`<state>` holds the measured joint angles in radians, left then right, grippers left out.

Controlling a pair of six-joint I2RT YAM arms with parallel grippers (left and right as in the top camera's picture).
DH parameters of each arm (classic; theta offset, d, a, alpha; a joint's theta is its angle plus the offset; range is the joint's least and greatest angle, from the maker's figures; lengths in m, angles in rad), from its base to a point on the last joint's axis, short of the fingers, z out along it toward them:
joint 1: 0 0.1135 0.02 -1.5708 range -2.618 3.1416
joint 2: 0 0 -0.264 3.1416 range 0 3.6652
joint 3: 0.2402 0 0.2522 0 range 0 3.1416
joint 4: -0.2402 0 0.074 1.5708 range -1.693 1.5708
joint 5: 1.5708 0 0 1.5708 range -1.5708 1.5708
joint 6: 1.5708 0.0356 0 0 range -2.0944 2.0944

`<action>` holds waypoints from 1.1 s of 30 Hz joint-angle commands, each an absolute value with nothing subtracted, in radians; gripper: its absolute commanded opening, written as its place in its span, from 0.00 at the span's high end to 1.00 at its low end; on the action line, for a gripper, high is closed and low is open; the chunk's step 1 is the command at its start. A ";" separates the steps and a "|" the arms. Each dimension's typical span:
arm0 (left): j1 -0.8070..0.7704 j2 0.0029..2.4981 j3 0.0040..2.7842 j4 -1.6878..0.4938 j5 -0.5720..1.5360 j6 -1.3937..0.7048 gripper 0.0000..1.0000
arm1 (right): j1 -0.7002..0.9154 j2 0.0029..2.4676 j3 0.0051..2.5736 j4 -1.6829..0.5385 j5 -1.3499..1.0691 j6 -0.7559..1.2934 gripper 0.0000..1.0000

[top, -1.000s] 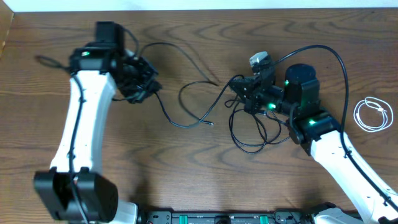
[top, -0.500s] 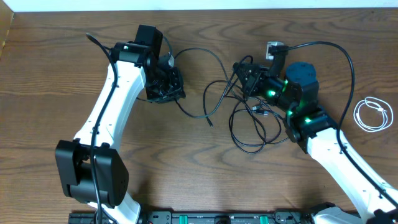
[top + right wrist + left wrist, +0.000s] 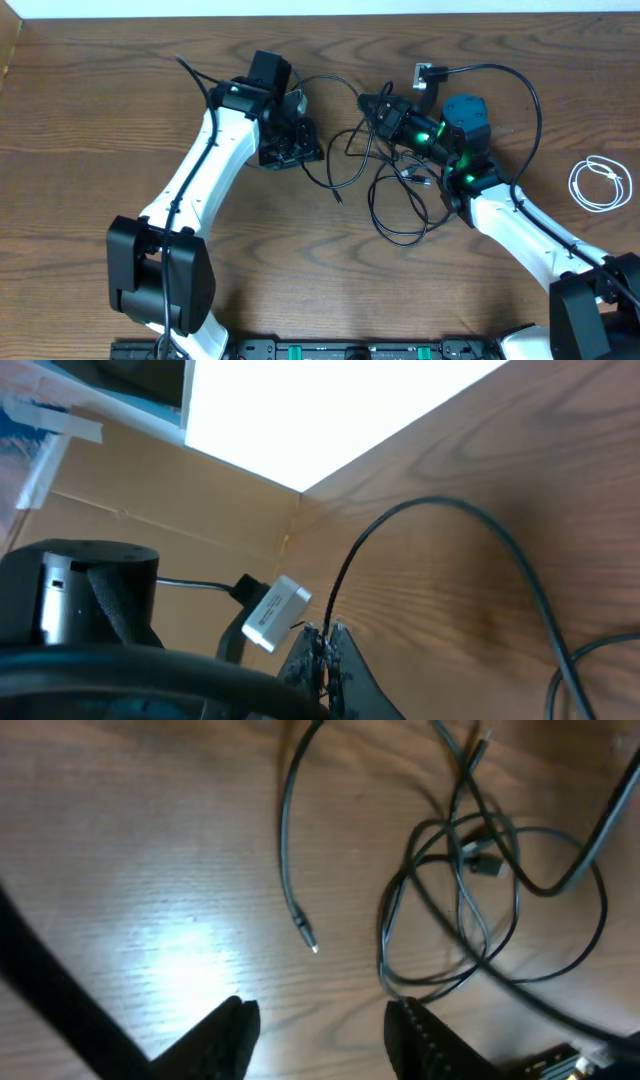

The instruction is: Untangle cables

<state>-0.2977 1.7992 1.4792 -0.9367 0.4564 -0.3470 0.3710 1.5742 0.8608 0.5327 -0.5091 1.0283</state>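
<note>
Your table (image 3: 80,120) is brown grained wood, smooth with a soft sheen where light falls; the black cables (image 3: 286,850) look matt and rubbery, the left arm (image 3: 195,180) cased in smooth white plastic.

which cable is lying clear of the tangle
The white cable, coiled by itself at the far right of the overhead view. The black cables are all looped through each other in the middle.

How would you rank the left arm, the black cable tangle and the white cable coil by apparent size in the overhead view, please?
1. left arm, though it sits nearer the camera
2. black cable tangle
3. white cable coil
</note>
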 commanded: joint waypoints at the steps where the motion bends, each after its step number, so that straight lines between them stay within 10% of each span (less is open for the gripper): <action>1: -0.313 1.811 1.475 -0.910 0.444 -0.427 0.52 | 0.385 1.607 0.868 0.544 -0.543 1.080 0.99; 33: -0.334 1.811 1.475 -0.876 0.756 -1.182 0.44 | 0.395 1.622 0.868 0.742 -0.665 1.032 0.99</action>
